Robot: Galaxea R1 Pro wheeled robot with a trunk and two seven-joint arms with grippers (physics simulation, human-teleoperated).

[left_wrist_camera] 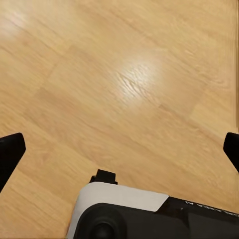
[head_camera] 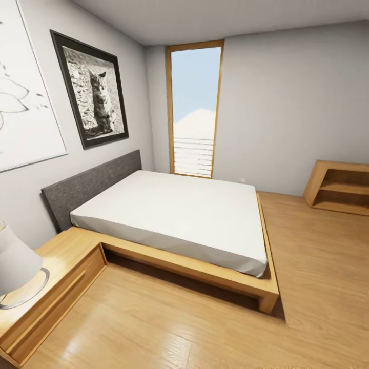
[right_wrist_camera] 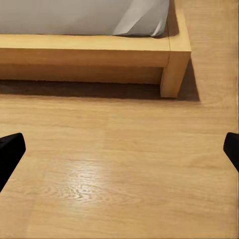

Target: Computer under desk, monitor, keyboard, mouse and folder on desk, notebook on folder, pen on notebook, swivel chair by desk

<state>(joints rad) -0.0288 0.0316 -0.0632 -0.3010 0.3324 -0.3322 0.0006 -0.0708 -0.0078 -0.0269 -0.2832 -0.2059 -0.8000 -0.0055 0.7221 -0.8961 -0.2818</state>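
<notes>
1. Black fingertips frame each wrist view at the far edges. My left gripper (left_wrist_camera: 119, 149) is spread wide with nothing between its jaws, and my right gripper (right_wrist_camera: 119, 149) is just as wide and just as bare.
2. Under the left one lies plain wooden floor (left_wrist_camera: 129, 79) with a glossy patch of light, and part of my own white-and-black body (left_wrist_camera: 124, 211) sits close below the camera.
3. Ahead of the right one the floor runs to the bed frame (right_wrist_camera: 169, 50), its corner post standing on the boards with a fold of white mattress (right_wrist_camera: 139, 17) above.
4. My head view adds what the wrists cannot: the whole bed (head_camera: 174, 215) with its grey headboard (head_camera: 92, 187), a bedside table (head_camera: 51, 277) with a lamp (head_camera: 15, 266), a cat picture (head_camera: 92, 89) on the wall, a tall window (head_camera: 195, 110), and a low wooden shelf (head_camera: 341, 187) at the far right.
5. The desk, chair, computer, monitor, keyboard, mouse, folder, notebook and pen are nowhere before me, so I cannot say where they stand.
6. I judge I am in the searching stage, with no arranging step under way. The next move calls for turning my base or head until the desk comes into sight, then driving to it.
</notes>
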